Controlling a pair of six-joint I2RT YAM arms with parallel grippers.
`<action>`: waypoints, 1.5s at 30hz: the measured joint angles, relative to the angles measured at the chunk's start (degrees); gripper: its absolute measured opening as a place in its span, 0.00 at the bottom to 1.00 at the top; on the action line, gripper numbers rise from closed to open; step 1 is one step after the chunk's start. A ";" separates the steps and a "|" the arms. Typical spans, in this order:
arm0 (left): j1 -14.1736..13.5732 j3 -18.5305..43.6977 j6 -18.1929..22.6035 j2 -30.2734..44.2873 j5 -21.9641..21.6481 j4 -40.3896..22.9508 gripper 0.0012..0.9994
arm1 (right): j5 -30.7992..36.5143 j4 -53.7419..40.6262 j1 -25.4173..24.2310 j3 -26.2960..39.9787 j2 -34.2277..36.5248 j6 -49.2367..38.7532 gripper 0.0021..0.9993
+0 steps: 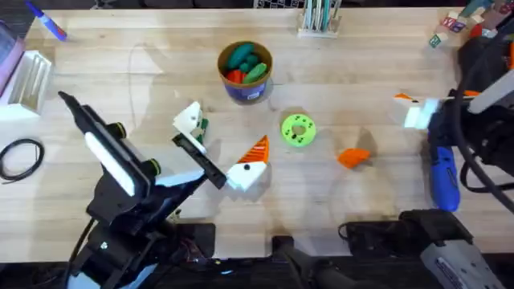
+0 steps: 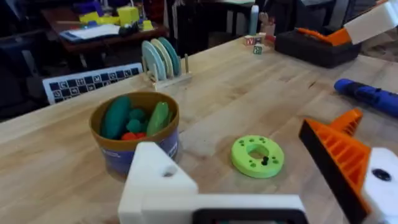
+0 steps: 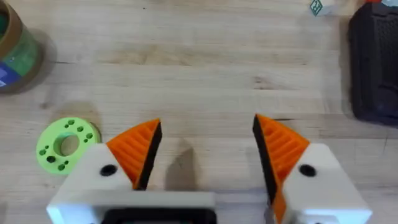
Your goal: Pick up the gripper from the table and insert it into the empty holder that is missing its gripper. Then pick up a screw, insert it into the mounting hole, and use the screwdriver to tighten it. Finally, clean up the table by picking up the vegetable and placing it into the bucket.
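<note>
The loose orange gripper (image 1: 353, 157) lies on the table right of centre. My left gripper (image 1: 223, 136) (image 2: 249, 180) is open near the middle. One of its fingers is the bare white holder (image 1: 190, 119) (image 2: 158, 180); the other carries an orange wedge (image 1: 257, 149) (image 2: 339, 155). A slim dark green vegetable (image 1: 203, 126) lies beside the holder. My right gripper (image 1: 440, 100) (image 3: 205, 143) hangs open and empty at the right. The blue screwdriver (image 1: 444, 172) (image 2: 367, 94) lies near it. The bucket (image 1: 245, 84) (image 2: 118, 152) (image 3: 12, 46) holds green and red toys.
A lime-green disc with holes (image 1: 298, 130) (image 2: 257, 155) (image 3: 62, 146) lies between the grippers, a small dark piece (image 2: 265, 160) on it. A black box (image 2: 311, 48) (image 3: 373, 68) stands at the far right. A plate rack (image 2: 163, 62) and a black cable loop (image 1: 20, 156) sit at the edges.
</note>
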 joint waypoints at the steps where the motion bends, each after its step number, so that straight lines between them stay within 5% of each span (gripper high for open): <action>1: 0.00 0.00 -0.37 0.00 0.01 -1.08 0.99 | 0.00 0.00 0.00 0.00 0.00 0.00 0.90; 31: 0.00 0.00 -1.71 0.00 -0.16 -1.73 0.99 | -0.04 0.07 0.00 0.00 -0.01 0.01 0.90; 37: 0.00 0.00 -1.71 0.00 -0.18 -1.72 0.99 | -8.06 -1.40 0.02 0.06 0.46 2.47 0.90; 45: 0.00 0.00 -1.73 0.00 -0.18 -1.73 0.99 | -15.66 -21.63 6.91 7.49 11.43 -3.55 0.90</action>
